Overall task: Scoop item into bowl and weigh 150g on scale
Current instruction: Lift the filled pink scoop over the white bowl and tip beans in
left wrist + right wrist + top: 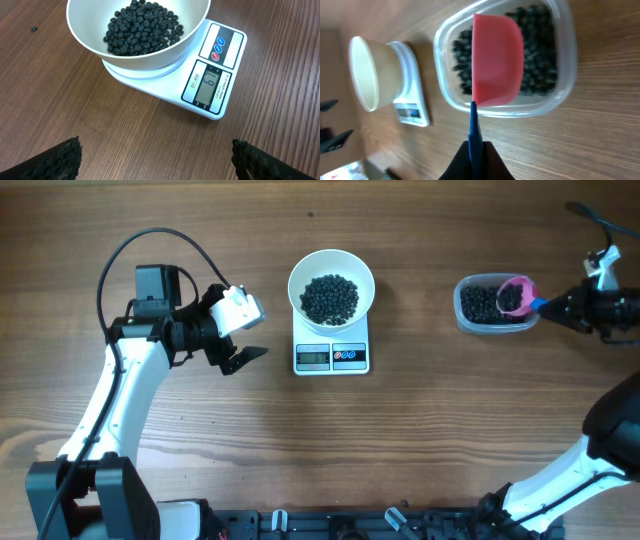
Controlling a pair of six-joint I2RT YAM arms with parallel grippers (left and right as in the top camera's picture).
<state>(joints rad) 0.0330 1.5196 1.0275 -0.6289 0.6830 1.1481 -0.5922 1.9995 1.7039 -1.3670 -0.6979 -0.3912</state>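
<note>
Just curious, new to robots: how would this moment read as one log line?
left end effector: open, beside scale | right end effector: shut on scoop at tub | bowl: on scale, holds beans

"SF-400" is printed on the scale (186, 75) beside its display (210, 85); a "6" is shown (remaining digits unclear).

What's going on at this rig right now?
The right hand is shut on the blue handle of a pink scoop, held over a clear tub of black beans. A white bowl sits on the scale with a pile of beans already in it. The left hand hovers open beside the scale, holding nothing. The weighing looks partway through.
</note>
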